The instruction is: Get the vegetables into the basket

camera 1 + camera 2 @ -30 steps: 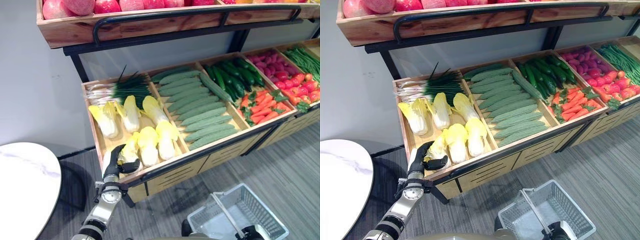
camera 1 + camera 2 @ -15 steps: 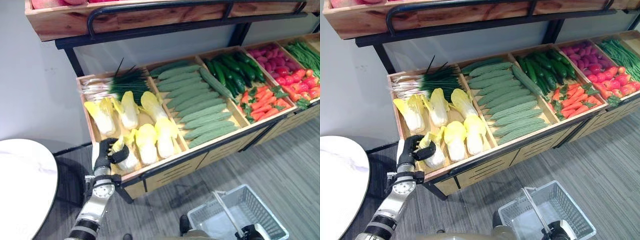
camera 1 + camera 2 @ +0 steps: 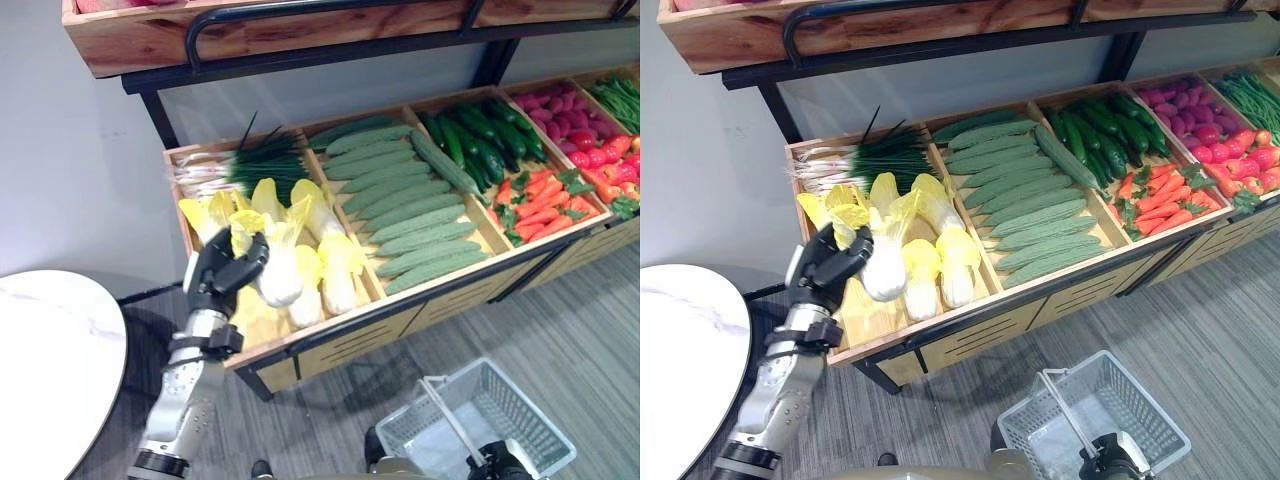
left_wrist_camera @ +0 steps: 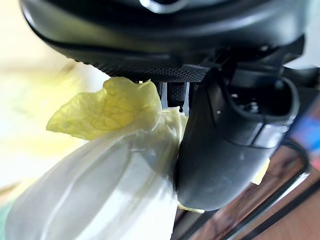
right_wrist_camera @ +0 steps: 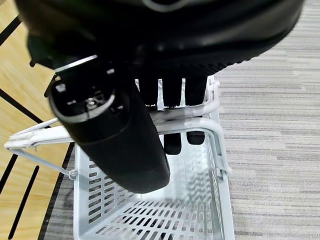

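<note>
So the left hand [image 3: 222, 272] has its fingers and thumb curled around a head of napa cabbage [image 3: 275, 268], white stalk end pointing down and the yellow leafy top bunched up by the fingers; it's held up above the front of the leftmost wooden bin [image 3: 262, 352], clear of the other cabbages [image 3: 335, 270] lying in there. In the left wrist view you can see the thumb [image 4: 235, 145] pressed right against the pale stalk with a yellow leaf poking up next to it. That same bin has green onions [image 3: 240, 168] along the back. Next bin over is stacked with light green cucumbers [image 3: 410, 215], then a bin with dark cucumbers [image 3: 480, 150] at the back and carrots [image 3: 545, 210] in front, and further to the right there's red and purple produce [image 3: 585, 135], can't tell exactly what it is. An upper wooden shelf [image 3: 300, 35] with a black rail runs across the top. The white wire basket [image 3: 1095, 425] is hanging above the grey floor [image 3: 560, 320] in front of the stand, nothing in it, and the right hand [image 5: 150, 105] has its fingers wrapped around the basket's handle [image 5: 185, 122], gripping it. A white round counter [image 3: 50, 370] sits off to the robot's left, well apart from the basket.
</note>
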You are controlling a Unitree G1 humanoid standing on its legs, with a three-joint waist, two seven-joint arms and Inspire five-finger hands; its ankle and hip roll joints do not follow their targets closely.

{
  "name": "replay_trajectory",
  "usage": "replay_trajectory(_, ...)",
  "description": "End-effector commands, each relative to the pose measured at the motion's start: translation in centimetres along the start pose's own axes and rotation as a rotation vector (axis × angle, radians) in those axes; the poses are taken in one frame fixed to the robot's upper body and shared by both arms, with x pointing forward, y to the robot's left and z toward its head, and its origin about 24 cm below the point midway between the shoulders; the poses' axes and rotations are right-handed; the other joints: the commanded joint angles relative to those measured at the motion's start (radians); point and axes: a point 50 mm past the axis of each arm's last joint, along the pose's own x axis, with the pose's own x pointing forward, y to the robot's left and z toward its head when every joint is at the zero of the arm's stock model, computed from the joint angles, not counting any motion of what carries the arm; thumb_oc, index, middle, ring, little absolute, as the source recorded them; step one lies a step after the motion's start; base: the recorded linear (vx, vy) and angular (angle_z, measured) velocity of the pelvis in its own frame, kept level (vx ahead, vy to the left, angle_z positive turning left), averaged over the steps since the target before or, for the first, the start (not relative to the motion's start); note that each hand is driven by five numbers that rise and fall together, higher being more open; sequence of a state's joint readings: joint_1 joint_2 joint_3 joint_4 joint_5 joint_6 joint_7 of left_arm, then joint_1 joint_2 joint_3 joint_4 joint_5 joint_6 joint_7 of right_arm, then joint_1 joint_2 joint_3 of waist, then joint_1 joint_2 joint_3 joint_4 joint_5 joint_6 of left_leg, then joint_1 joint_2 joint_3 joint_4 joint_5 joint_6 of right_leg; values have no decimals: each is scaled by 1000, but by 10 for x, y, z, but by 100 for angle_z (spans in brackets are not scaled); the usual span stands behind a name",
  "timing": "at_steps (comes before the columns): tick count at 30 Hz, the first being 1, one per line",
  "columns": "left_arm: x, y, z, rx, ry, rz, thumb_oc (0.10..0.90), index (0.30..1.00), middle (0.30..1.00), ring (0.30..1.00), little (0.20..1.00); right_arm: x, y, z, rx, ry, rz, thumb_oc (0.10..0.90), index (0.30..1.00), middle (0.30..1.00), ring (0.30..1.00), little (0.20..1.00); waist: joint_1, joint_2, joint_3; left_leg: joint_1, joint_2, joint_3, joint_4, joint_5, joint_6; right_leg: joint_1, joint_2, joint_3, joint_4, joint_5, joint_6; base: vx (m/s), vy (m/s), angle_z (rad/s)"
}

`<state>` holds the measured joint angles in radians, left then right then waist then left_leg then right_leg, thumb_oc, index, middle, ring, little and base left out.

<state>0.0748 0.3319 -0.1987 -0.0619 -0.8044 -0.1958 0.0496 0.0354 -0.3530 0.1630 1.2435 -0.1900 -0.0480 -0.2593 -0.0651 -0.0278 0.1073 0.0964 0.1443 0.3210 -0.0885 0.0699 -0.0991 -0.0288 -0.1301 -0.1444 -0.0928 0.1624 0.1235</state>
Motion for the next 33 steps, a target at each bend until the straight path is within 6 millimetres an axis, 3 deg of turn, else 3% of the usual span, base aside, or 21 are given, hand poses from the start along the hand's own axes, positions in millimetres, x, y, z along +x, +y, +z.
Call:
replay_trajectory(1, 11, -32, 53, -101, -276, -235, 400, 300, 300, 300, 300, 3, -4, 12, -34, -57, 0, 400, 300, 300, 300, 300, 8, -54, -33, 5, 12, -81, 1, -54, -11, 27, -74, 10, 6, -31, 77, 0, 0, 0)
replay_trajectory(11, 12, -35, 56, -79, -280, -263, 400, 300, 300, 300, 300, 2, -3, 7, -28, -37, -1, 400, 300, 300, 300, 300, 15, -65, -32, 34, 0, -70, 1, -65, 2, 47, -83, 14, 6, -36, 82, 19, 25, 0)
replay_trajectory(16, 14, -40, 60, -68, -295, -290, 400, 300, 300, 300, 300, 2, -4, 7, -13, -29, -4, 400, 300, 300, 300, 300, 24, -85, -12, 2, -13, -68, 93, -99, 17, 48, -99, 22, 23, -33, 83, -15, 49, -3)
replay_trajectory(19, 18, -44, 61, -66, -289, -314, 400, 300, 300, 300, 300, 3, -6, 6, 13, -19, -16, 400, 300, 300, 300, 300, 23, -99, 9, -38, -29, -70, 153, -128, 35, 2, -123, 37, 98, -25, 96, -83, 153, -3)
replay_trajectory(21, 20, -50, 61, -61, -285, -339, 400, 300, 300, 300, 300, 2, -7, 3, 25, -12, -22, 400, 300, 300, 300, 300, 12, -104, 21, -49, -45, -64, 157, -132, 48, -35, -138, 53, 140, 12, 111, -84, 134, -1)
replay_trajectory(25, 25, -58, 61, -58, -288, -365, 400, 300, 300, 300, 300, 2, -9, 3, 36, -10, -31, 400, 300, 300, 300, 300, -18, -102, 50, -56, -73, -19, 139, -132, 61, -107, -179, 87, 123, 206, 138, -142, 139, -16)
replay_trajectory(26, 25, -58, 63, -50, -290, -366, 400, 300, 300, 300, 300, 2, -7, 5, 33, -15, -25, 400, 300, 300, 300, 300, -22, -96, 51, -60, -71, -9, 132, -127, 63, -121, -183, 84, 117, 211, 138, -162, 132, -53)
replay_trajectory(27, 26, -58, 62, -40, -285, -372, 400, 300, 300, 300, 300, 2, -5, 4, 33, -11, -20, 400, 300, 300, 300, 300, -25, -90, 54, -62, -69, 8, 129, -125, 66, -133, -194, 61, 111, 213, 138, -206, 218, -94)
replay_trajectory(28, 26, -57, 62, -18, -277, -378, 400, 300, 300, 300, 300, 0, -2, -4, 28, 20, -8, 400, 300, 300, 300, 300, -12, -75, 55, -56, -64, 53, 107, -116, 75, -127, -224, -64, 153, 151, 131, -212, 300, -118)
replay_trajectory(29, 25, -54, 62, -4, -272, -372, 400, 300, 300, 300, 300, -1, 0, -6, 20, 24, 1, 400, 300, 300, 300, 300, -3, -56, 55, -41, -55, 71, 78, -120, 71, -101, -225, -139, 207, 75, 124, -227, 267, -136)
replay_trajectory(33, 22, -53, 63, -3, -268, -373, 400, 300, 300, 300, 300, -1, 1, -6, 19, 26, 0, 400, 300, 300, 300, 300, 14, -51, 44, -38, -50, 139, 58, -100, 79, -66, -244, -227, 318, 10, 111, -111, 51, -86)
